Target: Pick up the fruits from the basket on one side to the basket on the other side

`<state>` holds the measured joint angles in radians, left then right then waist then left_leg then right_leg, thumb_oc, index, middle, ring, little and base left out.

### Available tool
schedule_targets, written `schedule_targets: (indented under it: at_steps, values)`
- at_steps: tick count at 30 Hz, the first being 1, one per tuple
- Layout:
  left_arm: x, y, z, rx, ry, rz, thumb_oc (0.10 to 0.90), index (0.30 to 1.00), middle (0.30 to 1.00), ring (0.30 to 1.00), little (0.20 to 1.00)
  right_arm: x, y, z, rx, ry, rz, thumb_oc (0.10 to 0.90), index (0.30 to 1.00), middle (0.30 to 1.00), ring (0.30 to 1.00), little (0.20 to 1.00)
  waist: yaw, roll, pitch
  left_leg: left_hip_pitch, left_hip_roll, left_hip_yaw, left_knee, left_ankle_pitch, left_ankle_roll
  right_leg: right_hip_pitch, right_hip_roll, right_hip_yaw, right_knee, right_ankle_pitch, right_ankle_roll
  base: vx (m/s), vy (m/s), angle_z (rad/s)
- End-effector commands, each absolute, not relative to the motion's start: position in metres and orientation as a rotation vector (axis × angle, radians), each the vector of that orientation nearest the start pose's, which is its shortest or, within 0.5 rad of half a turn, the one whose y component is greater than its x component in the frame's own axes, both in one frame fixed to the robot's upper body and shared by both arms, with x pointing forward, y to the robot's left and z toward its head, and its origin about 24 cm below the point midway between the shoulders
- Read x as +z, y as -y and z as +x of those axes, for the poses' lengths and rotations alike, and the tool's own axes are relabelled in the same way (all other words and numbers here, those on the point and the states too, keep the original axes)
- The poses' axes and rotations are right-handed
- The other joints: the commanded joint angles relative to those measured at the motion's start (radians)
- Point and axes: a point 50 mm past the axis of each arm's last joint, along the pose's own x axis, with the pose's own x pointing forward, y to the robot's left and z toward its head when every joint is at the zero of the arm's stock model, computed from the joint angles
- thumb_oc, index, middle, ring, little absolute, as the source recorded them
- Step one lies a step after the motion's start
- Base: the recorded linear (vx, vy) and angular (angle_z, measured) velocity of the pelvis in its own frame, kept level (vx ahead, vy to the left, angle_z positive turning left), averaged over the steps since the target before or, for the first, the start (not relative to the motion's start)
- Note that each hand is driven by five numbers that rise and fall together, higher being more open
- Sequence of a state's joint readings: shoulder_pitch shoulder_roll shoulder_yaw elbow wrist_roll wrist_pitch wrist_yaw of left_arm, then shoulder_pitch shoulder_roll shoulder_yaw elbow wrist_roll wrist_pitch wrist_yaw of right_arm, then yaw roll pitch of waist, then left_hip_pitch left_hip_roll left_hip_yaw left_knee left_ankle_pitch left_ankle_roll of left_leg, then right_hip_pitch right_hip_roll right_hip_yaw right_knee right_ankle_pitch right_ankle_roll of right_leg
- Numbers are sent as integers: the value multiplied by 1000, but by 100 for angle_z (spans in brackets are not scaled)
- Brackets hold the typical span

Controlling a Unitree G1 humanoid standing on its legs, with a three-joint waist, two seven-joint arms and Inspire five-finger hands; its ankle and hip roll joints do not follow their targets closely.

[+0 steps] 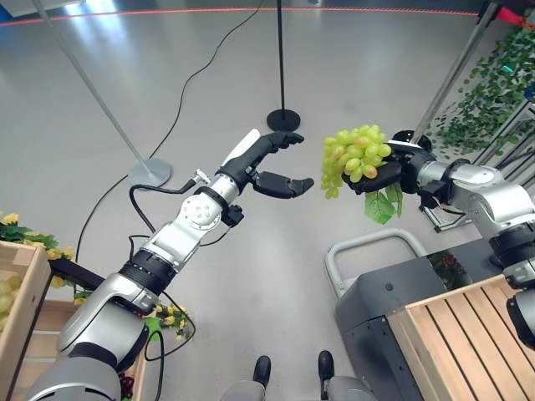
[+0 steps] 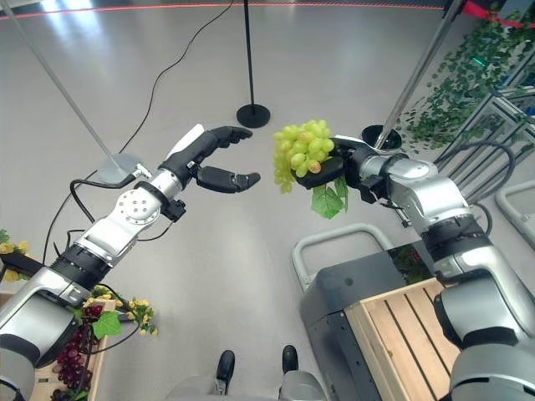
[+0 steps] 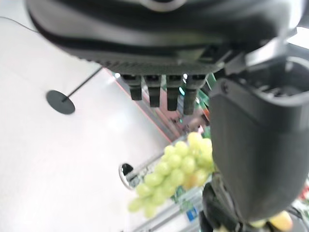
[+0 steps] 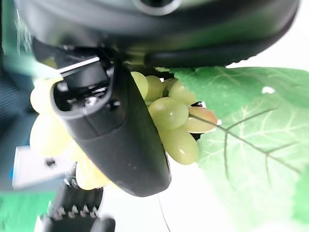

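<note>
In the left eye view the right hand (image 1: pixel 386 174) is raised above the grey floor (image 1: pixel 251 251), its fingers curled under and around a bunch of green grapes (image 1: pixel 354 157) with a green leaf (image 1: pixel 383 205) hanging below it. The left hand (image 1: pixel 272 167) is held up facing the bunch, close to it but apart, fingers and thumb spread with nothing between them. A wooden crate (image 1: pixel 456 330) sits on a grey cart (image 1: pixel 376 309) at lower right; another wooden crate (image 1: pixel 17 301) with green grapes and yellow flowers shows at the left edge. A black stand base (image 1: pixel 283 119) rests on the floor beyond the hands.

In the right eye view the same bunch (image 2: pixel 303 152) sits in the right hand (image 2: pixel 330 171), and the left hand (image 2: pixel 219 163) is open beside it. Dark purple grapes (image 2: pixel 73 355) lie in the crate at lower left.

In the left wrist view the left hand's fingers (image 3: pixel 159 92) are straight and the thumb (image 3: pixel 256 145) stands apart from them; the green grapes (image 3: pixel 174 169) show past them, untouched.

In the right wrist view the thumb (image 4: pixel 116 135) presses against the grapes (image 4: pixel 169 125), with the leaf (image 4: pixel 251 140) beside them
</note>
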<state>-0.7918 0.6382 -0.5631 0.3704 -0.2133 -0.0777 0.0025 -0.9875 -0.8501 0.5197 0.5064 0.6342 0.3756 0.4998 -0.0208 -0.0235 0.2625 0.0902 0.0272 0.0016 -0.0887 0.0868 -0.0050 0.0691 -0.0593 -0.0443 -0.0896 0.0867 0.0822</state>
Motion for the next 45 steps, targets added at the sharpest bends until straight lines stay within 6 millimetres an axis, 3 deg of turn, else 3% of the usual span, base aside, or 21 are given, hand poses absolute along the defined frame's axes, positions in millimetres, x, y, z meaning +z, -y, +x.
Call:
schedule_targets:
  at_steps: [1, 10, 30, 45]
  values:
    - [203, -120, 368, -368, 418, 573, 800, 900, 900, 900, 900, 253, 210, 377, 553, -43, -448, 400, 300, 300, 300, 300, -9, -60, -223, 13, 21, 66, 2, -37, -51, 33, -27, -69, 11, -8, 11, 22, -7, 32]
    - [199, -106, 375, -435, 321, 507, 800, 900, 900, 900, 900, 264, 178, 384, 605, -51, -492, 400, 300, 300, 300, 300, -1, -49, -249, 4, 18, 61, 1, -50, -56, 44, -44, -106, 5, -21, 16, 59, 24, 6]
    - [191, -96, 382, -490, 220, 395, 800, 900, 900, 900, 900, 260, 132, 381, 793, -77, -579, 400, 300, 300, 300, 300, -5, -53, -262, 10, 35, 64, 1, -44, -60, 53, -40, -103, 2, -31, 14, 15, 3, 0]
    - [209, -84, 375, -565, 386, 643, 800, 900, 900, 900, 900, 264, 118, 379, 831, -84, -657, 400, 300, 300, 300, 300, 0, -54, -268, 8, 36, 57, 1, -42, -61, 56, -40, -109, 2, -36, 13, 0, 0, 0]
